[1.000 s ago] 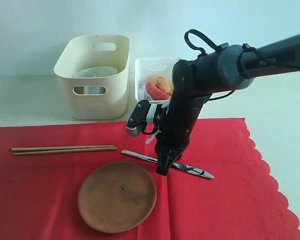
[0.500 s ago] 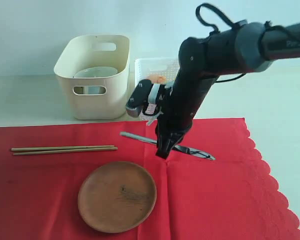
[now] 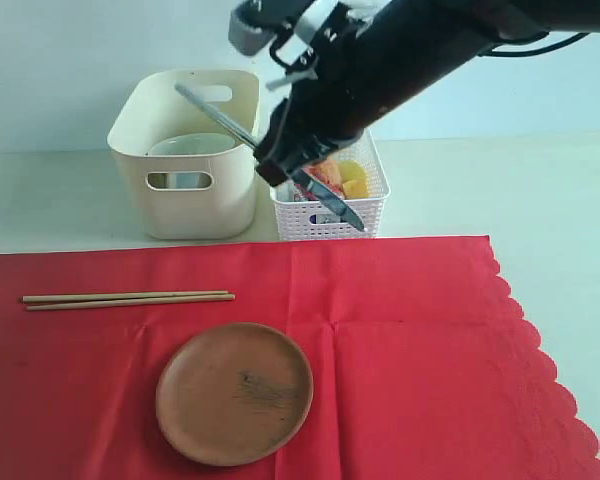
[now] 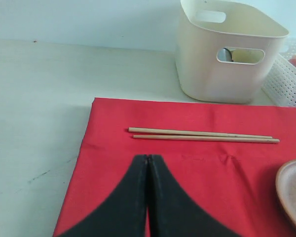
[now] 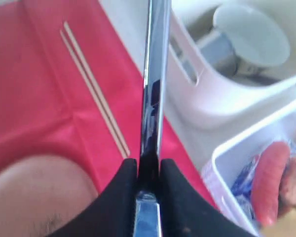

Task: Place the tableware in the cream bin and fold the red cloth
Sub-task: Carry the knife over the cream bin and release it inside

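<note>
Now the right hand (image 3: 277,168) grips the knife (image 3: 215,116) mid-length, tilted, upper centre of frame, one end by the cream bin (image 3: 195,205), the other over the white basket (image 3: 325,215). Risk: the thin pinch lets it pivot and it drops into the basket. Left hand (image 4: 149,159) is closed and empty above the red cloth (image 4: 108,148).

- Exterior view: raised, set off the near edge of the large bright red scalloped cloth (image 3: 410,330), facing the far wall.
- Left wrist view: low and close over the cloth's edge, looking along my left claw (image 4: 148,158).
- Right wrist view: higher, looking down past my right claw (image 5: 148,165).
- Shared by all three: the tall cream plastic bin (image 3: 185,205) and the pair of wooden chopsticks (image 3: 128,297).
</note>
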`<state>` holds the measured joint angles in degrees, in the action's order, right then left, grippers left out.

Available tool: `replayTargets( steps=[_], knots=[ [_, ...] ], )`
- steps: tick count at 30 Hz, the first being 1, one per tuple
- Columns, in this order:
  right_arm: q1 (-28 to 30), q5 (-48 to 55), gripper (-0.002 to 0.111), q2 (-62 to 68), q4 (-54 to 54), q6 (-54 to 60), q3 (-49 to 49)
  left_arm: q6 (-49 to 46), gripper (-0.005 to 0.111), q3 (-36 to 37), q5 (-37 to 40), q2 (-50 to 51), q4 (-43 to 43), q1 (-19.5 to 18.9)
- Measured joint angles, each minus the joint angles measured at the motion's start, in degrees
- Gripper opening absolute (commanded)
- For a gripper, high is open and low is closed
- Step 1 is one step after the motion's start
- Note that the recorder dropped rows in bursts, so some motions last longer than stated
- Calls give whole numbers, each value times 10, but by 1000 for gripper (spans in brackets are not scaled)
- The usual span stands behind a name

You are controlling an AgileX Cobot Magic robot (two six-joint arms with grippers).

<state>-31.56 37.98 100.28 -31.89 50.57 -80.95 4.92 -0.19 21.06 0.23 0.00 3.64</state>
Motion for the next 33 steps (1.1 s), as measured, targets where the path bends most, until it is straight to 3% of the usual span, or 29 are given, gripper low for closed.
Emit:
replayTargets(
  steps=[8,15,20,33],
  knots=[
    [0,-125,0,-2,-299,186,0,0,0,0,0,0,0,0],
    [0,-160,0,38,-619,497,0,0,0,0,0,0,0,0],
    [0,-109,0,96,-665,602,-38,0,0,0,0,0,0,0],
    [0,-96,0,242,-672,656,-196,0,0,0,0,0,0,0]
  ],
)
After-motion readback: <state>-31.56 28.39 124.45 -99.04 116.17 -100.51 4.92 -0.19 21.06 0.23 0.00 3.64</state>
